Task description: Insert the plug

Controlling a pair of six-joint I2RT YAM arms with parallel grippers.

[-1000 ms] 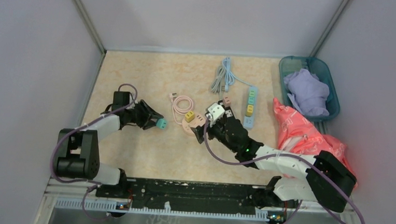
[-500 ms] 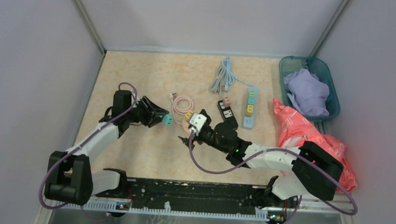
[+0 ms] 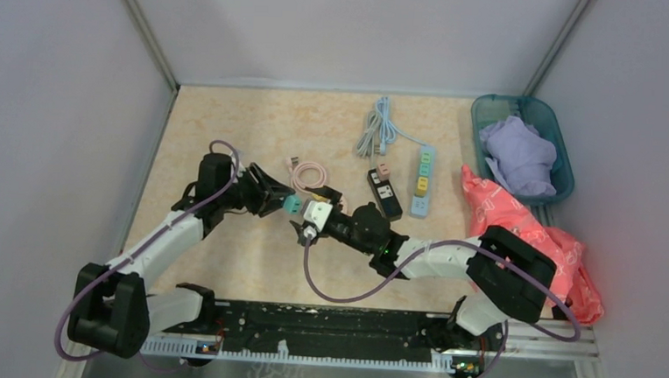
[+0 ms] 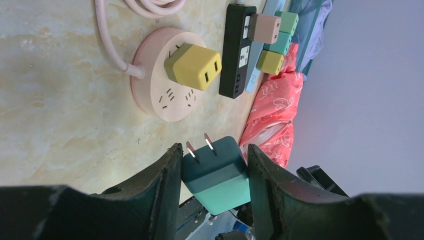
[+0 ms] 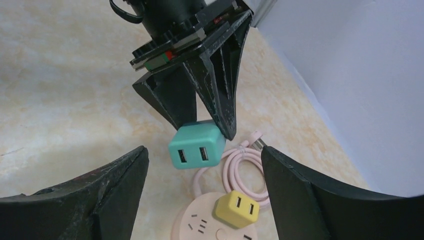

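My left gripper is shut on a teal two-prong plug, held above the table with its prongs pointing toward the round pink power strip. In the left wrist view the plug sits between my fingers. A yellow plug sits in the pink strip. My right gripper is open and empty, facing the left gripper. In the right wrist view the teal plug hangs just ahead of its wide-open jaws, above the pink strip and the yellow plug.
A pink cable coil lies behind the strip. A black power strip, a blue power strip and a grey-blue cable lie at the back middle. A red bag and a teal basket with purple cloth are at the right.
My left gripper has carried the teal plug to the right. My right gripper has moved left, over the pink strip, until the two grippers face each other closely.
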